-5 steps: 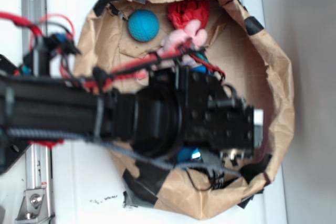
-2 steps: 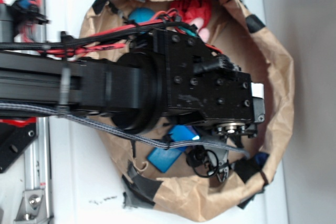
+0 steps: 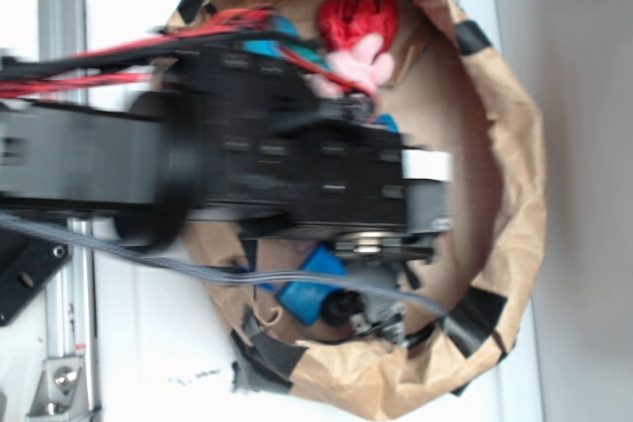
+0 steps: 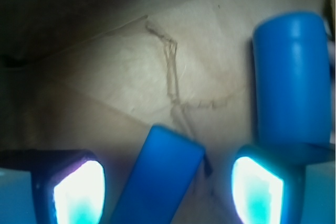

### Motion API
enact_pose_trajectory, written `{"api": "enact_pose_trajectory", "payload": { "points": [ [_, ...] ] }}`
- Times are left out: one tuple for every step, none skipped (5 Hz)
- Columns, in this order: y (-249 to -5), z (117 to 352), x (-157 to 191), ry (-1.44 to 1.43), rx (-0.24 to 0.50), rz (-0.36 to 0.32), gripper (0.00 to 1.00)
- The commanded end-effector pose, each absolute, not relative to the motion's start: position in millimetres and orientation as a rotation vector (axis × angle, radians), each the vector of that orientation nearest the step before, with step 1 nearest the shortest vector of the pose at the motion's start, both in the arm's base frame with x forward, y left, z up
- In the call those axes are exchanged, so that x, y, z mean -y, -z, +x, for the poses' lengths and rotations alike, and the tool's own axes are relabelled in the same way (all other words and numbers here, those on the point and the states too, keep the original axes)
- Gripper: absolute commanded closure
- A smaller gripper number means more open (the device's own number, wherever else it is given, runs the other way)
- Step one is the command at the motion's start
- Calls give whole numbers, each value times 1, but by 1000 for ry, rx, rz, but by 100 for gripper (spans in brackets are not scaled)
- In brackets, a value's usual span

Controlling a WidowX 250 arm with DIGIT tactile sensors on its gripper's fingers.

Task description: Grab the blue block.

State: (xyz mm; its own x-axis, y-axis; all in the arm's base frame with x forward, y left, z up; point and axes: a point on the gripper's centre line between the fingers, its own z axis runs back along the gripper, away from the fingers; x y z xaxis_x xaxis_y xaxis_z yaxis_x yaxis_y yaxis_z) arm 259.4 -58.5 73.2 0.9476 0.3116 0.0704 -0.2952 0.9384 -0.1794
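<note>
The blue block [image 4: 157,177] lies flat and slanted on brown paper, low in the wrist view. It sits between the two lit fingertips of my gripper [image 4: 168,192], which is open, with a gap on each side of the block. From outside, the blue block [image 3: 312,286] shows under the black arm [image 3: 297,165], near the lower inside of the paper bag. The arm hides most of the gripper in that view.
A long blue pin [image 4: 291,77] lies just beyond the right finger. The crumpled brown paper bag [image 3: 516,175] walls everything in. At its far end are a red tuft [image 3: 356,19], a pink plush [image 3: 361,63] and a teal ball [image 3: 274,31], partly hidden.
The arm has slid to the left in the outside view and blurred with motion. The blue block shows about as much from under it as a second ago.
</note>
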Motion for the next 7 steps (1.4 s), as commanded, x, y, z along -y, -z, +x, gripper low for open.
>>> {"api": "enact_pose_trajectory", "payload": {
  "points": [
    [-103,239,65,-622,104,-137,0],
    [-78,247,63,-653,73,-134,0],
    [-56,253,67,-586,72,-185,0],
    [-24,259,84,-527,37,-177,0],
    [5,251,91,-479,-38,-143,0],
    [8,243,86,-494,-77,-131,100],
    [-33,256,69,-353,43,-155,100]
  ]
}}
